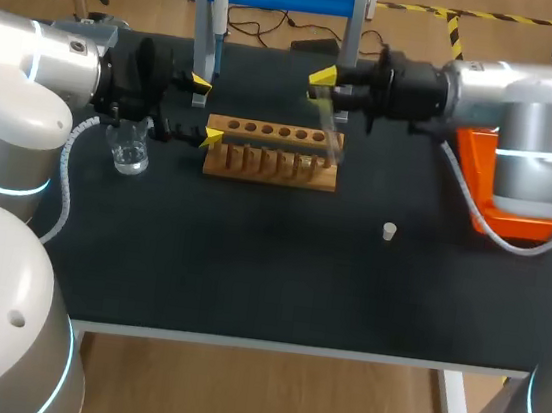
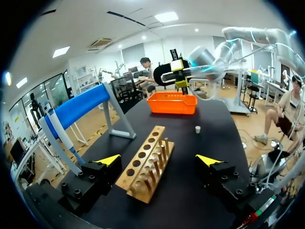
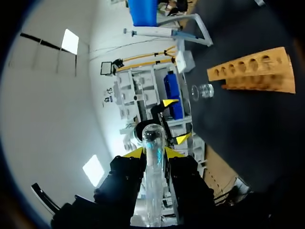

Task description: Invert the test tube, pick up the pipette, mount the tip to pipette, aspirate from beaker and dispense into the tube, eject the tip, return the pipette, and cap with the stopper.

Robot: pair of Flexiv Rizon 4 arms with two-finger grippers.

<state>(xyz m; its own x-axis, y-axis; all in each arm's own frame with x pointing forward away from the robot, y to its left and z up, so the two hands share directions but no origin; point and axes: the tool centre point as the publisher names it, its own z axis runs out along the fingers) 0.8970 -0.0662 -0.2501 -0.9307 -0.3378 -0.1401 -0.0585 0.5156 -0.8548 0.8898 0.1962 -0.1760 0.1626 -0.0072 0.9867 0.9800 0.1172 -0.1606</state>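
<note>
Matte black table (image 1: pixel 246 284); slotted wooden rack (image 1: pixel 272 156); right tool (image 1: pixel 323 84) clenched on glass tube (image 3: pixel 154 138); left tool (image 1: pixel 205 109) released

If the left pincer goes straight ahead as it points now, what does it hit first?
Most likely the wooden rack: its near end lies just ahead of the left pincer, between its open fingers. Whether it would pass above is unclear.

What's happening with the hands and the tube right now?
Right hand shut on test tube, held aloft. Left hand open at wooden rack's end, near beaker. Stopper lying alone on table. Nothing in the way.
</note>
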